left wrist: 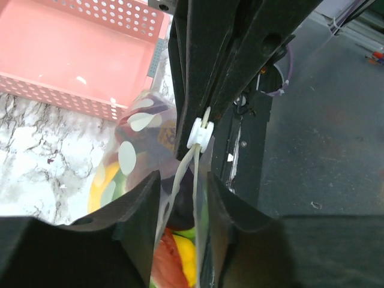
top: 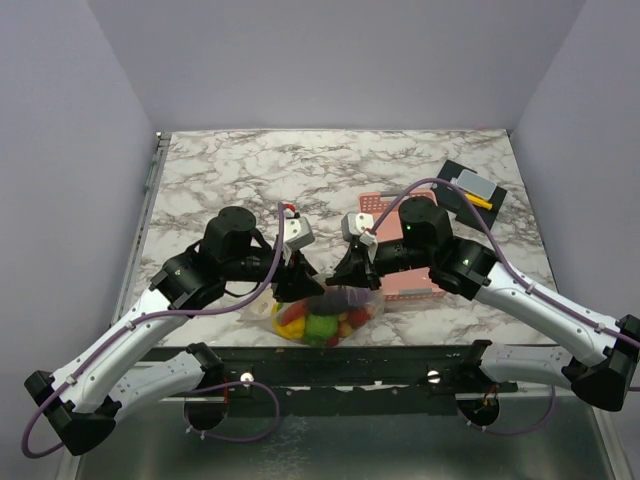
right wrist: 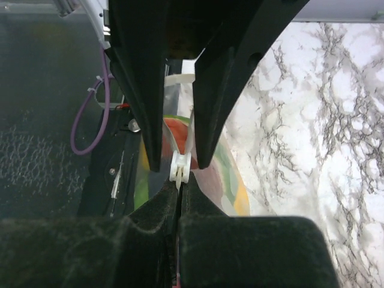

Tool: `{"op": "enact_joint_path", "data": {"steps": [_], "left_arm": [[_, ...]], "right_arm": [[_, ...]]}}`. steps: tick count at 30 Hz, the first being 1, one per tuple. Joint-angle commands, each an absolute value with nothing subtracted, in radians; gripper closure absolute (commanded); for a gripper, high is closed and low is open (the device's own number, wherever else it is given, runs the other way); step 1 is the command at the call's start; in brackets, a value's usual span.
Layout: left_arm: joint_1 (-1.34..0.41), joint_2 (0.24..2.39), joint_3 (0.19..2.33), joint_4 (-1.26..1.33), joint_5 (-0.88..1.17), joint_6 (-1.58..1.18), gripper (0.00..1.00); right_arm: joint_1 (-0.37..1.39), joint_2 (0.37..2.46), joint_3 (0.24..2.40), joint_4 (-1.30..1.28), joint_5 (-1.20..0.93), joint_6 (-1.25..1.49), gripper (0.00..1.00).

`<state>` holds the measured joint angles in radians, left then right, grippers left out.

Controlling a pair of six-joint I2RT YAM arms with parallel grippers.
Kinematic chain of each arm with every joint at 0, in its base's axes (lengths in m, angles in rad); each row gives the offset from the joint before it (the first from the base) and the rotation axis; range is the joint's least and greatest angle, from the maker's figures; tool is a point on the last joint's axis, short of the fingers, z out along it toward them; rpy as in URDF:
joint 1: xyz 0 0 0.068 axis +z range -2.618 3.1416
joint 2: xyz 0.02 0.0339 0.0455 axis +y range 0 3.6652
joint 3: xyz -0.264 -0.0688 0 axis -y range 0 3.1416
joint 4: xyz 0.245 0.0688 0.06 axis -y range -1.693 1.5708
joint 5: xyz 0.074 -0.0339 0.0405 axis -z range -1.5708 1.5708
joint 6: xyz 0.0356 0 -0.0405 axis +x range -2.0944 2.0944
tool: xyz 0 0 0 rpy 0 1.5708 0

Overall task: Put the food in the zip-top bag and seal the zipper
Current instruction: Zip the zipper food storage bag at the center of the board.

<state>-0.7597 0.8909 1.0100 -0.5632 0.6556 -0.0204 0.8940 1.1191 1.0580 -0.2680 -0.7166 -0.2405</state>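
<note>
Right wrist: right claw (right wrist: 178, 191) clenched on zipper (right wrist: 180, 167); left claw (left wrist: 183, 183) released, straddling it.

One bag (left wrist: 129, 157); one pink basket (top: 405, 288); one black mat (top: 458, 203).

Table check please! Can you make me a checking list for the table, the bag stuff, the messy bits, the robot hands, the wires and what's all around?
Surface: marble table, no spills seen.
Job's things: clear bag at the table's near edge, toy food inside. Its zipper is held up, and I cannot tell if it is sealed.
Clutter: pink basket behind the bag; black mat at back right with grey and yellow bits.
Hands: left hand open around the zipper; right hand shut on the zipper by a white clip.
Cables: purple cables, one per side, in loose loops.
Surroundings: plain walls; dark frame below the near edge.
</note>
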Motion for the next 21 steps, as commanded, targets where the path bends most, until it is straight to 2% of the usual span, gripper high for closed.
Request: {"op": "enact_joint_path", "data": {"steps": [1,8,21], "left_arm": [[-0.764,0.870,1.036,-0.526,0.685,-0.005,0.58],[-0.763,0.890,1.069,-0.526,0.722,0.028,0.52],[-0.764,0.925,1.117,-0.506,0.730,0.046,0.56]], "right_arm": [[0.899,1.120,1.072,-0.252,-0.748,-0.241,0.99],[0.899,1.116,1.080,-0.261,-0.763,-0.236,0.99],[0.900,1.119,1.077,-0.262,-0.802,-0.230,0.99]]}}
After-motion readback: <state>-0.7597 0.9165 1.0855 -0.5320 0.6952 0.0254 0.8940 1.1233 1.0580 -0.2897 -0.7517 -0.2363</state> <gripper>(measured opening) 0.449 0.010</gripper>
